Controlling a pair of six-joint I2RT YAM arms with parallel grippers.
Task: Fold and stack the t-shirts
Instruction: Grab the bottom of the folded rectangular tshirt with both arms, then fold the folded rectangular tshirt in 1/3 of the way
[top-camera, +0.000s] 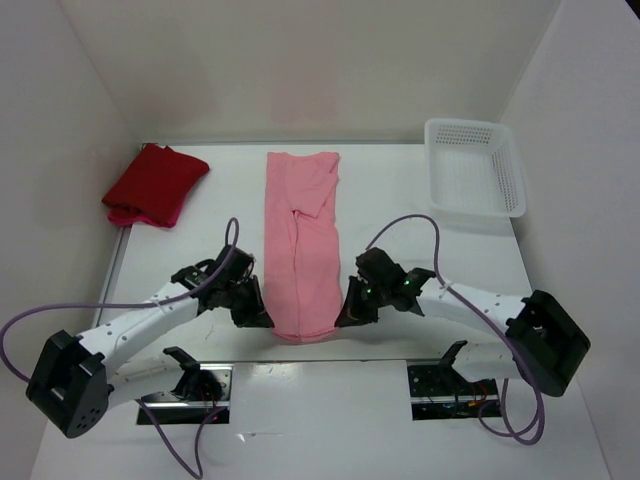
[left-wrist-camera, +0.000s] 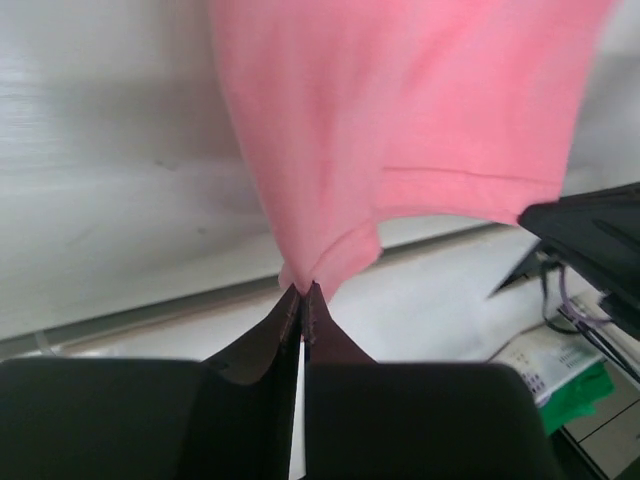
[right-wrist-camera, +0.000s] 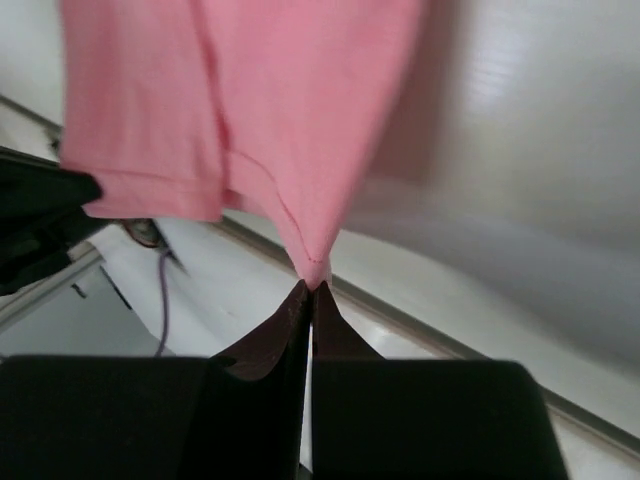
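Note:
A light pink t-shirt (top-camera: 301, 240) lies folded into a long narrow strip down the middle of the table, neck end far, hem end near. My left gripper (top-camera: 262, 318) is shut on its near left corner (left-wrist-camera: 300, 272). At the near right corner (right-wrist-camera: 318, 262), my right gripper (top-camera: 345, 316) is shut on the cloth too. Both corners are pinched at the fingertips and pulled to a point. A folded red t-shirt (top-camera: 155, 183) lies at the far left, with a magenta edge (top-camera: 172, 218) showing under it.
A white perforated basket (top-camera: 475, 168) stands at the far right of the table (top-camera: 400, 200). White walls close in the back and both sides. The arm bases and purple cables (top-camera: 120, 305) sit along the near edge.

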